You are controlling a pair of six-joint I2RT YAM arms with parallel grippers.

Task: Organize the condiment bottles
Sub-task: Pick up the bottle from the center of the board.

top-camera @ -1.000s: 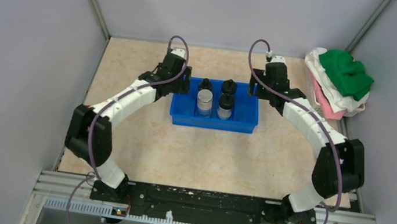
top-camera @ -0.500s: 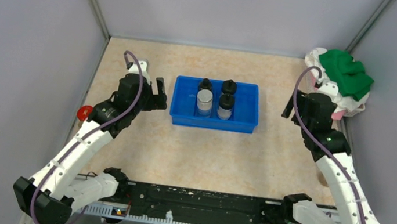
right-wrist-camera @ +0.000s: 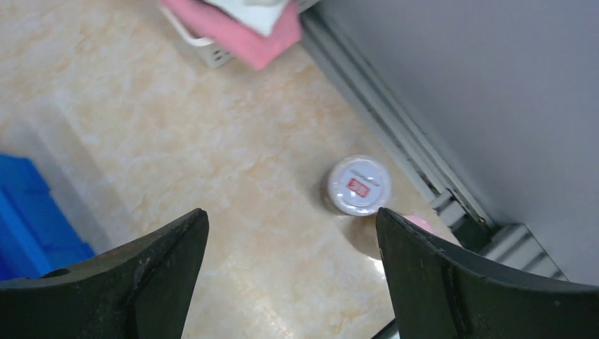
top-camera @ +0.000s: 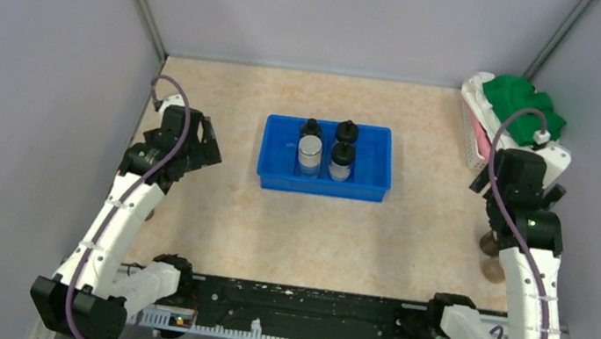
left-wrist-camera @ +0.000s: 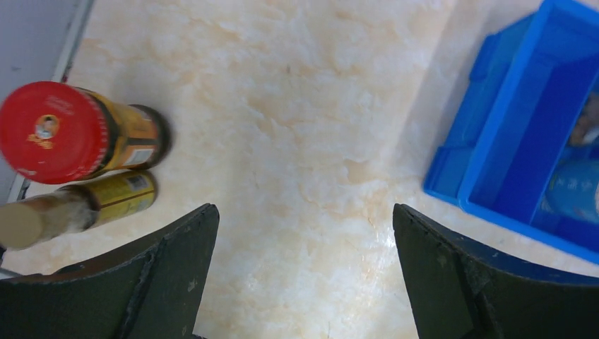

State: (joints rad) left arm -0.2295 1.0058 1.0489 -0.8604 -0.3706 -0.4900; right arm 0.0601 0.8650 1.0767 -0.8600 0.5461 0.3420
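Showing four small bottles (top-camera: 341,159) upright inside blue rectangular plastic tray (top-camera: 321,188), sorted | left wrist: left gripper (left-wrist-camera: 304,233) spread, empty, facing red-capped amber bottle (left-wrist-camera: 67,134) outside tray, probably next | right wrist: right gripper (right-wrist-camera: 291,226) spread, empty, above white-capped jar (right-wrist-camera: 359,185), likewise unsorted

Tray (top-camera: 321,188) holding four bottles (top-camera: 310,154) is sitting between left gripper (left-wrist-camera: 302,212) and right gripper (right-wrist-camera: 291,212).
Two bottles (left-wrist-camera: 79,135) are standing left of the left gripper; a jar (right-wrist-camera: 359,185) is sitting ahead-right of the right gripper, basket (right-wrist-camera: 206,51) beyond.
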